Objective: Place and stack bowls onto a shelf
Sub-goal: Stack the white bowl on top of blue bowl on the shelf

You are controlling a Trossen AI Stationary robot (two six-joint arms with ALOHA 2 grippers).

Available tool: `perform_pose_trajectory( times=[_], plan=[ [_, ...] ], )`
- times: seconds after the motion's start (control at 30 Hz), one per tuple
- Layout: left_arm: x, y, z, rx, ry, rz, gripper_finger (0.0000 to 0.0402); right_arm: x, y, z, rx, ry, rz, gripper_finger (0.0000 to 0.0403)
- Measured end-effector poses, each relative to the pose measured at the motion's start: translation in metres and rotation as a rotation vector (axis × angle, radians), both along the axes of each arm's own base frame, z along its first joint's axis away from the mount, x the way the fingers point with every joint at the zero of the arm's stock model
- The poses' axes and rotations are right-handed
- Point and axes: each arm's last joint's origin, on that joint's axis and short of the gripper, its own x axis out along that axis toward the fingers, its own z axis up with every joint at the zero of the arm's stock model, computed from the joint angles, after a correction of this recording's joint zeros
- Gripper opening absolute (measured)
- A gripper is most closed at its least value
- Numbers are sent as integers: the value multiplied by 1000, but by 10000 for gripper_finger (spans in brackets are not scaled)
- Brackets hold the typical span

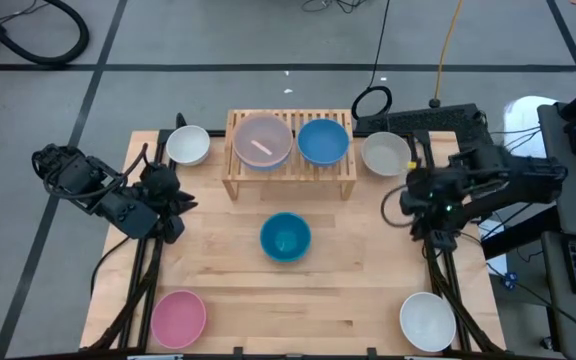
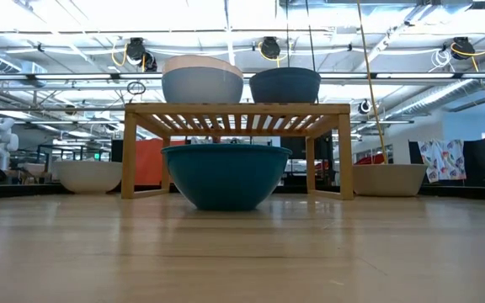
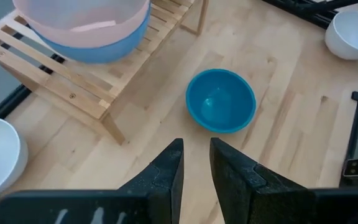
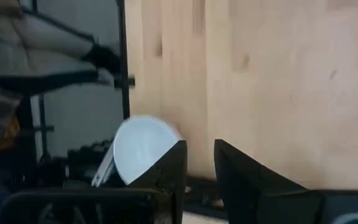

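Teal-blue round plastic bowl (image 1: 286, 237) sits mid-table before the slatted light-wood shelf (image 1: 290, 170), roughly midway between the empty left gripper (image 1: 175, 208), fingers narrowly apart, and the empty right gripper (image 1: 436, 240), fingers likewise slightly parted

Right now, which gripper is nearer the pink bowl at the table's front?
Left. The left gripper sits well behind the pink bowl; the right gripper is across the table.
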Motion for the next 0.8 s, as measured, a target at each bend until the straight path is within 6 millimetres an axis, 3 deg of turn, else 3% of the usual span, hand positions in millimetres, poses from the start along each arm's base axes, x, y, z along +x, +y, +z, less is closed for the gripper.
perform_pose_trajectory(
  times=[0.43,0.8],
  plan=[
    [0,0,0,-6,-1,1,83,-7,25,-92,27,352,175,73],
    [0,0,0,12,6,-21,83,8,57,-146,158,242,210,73]
  ],
)
